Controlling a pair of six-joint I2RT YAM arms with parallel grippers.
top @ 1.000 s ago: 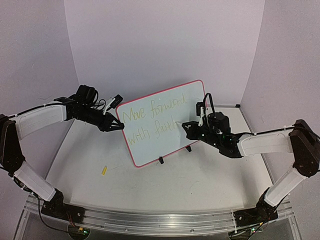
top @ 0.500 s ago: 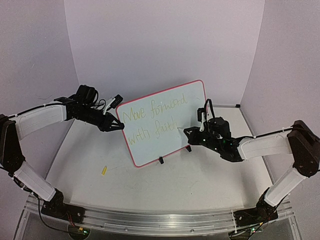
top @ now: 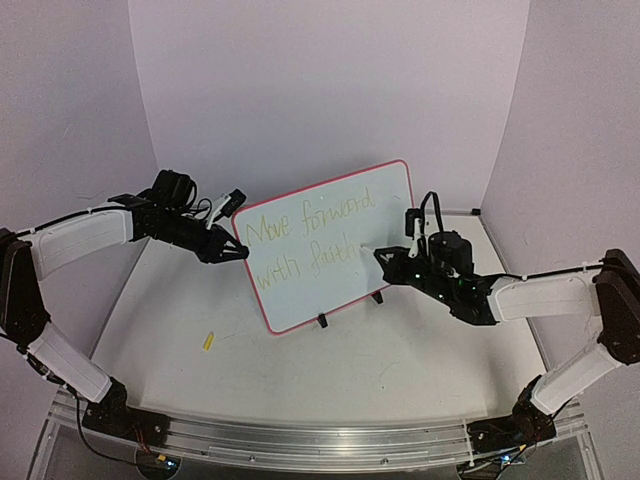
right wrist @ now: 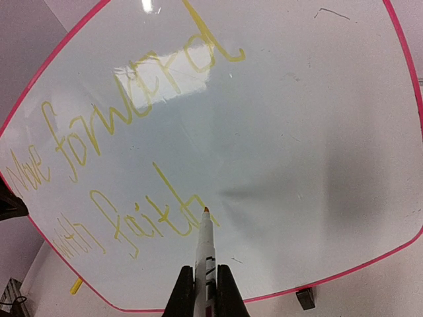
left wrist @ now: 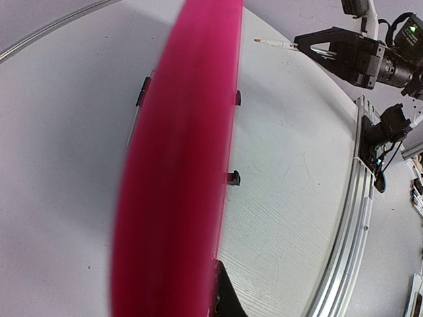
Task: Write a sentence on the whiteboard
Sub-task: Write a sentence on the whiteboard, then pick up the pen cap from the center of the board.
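The whiteboard (top: pixel 330 240) stands tilted on two black feet, red-pink rim, mid table. The sentence (top: pixel 305 240) in yellow cursive reads "Move forward with faith" in two lines; it also shows in the right wrist view (right wrist: pixel 125 132). My left gripper (top: pixel 232 252) is shut on the board's left edge; in the left wrist view the blurred pink rim (left wrist: pixel 178 165) fills the middle. My right gripper (right wrist: pixel 200 290) is shut on a white marker (right wrist: pixel 203 257). Its orange tip sits at the end of "faith", just off the board. In the top view the right gripper (top: pixel 392 262) is right of the writing.
A small yellow marker cap (top: pixel 208 341) lies on the table left of the board's foot. The board's black feet (top: pixel 322 320) rest on the white table (top: pixel 400 360). A metal rail (top: pixel 300 435) runs along the near edge. Purple walls enclose the back.
My right gripper has drawn back to the right and slightly away from the board with the marker. The "h" of "faith" now shows. The left arm and board have not moved.
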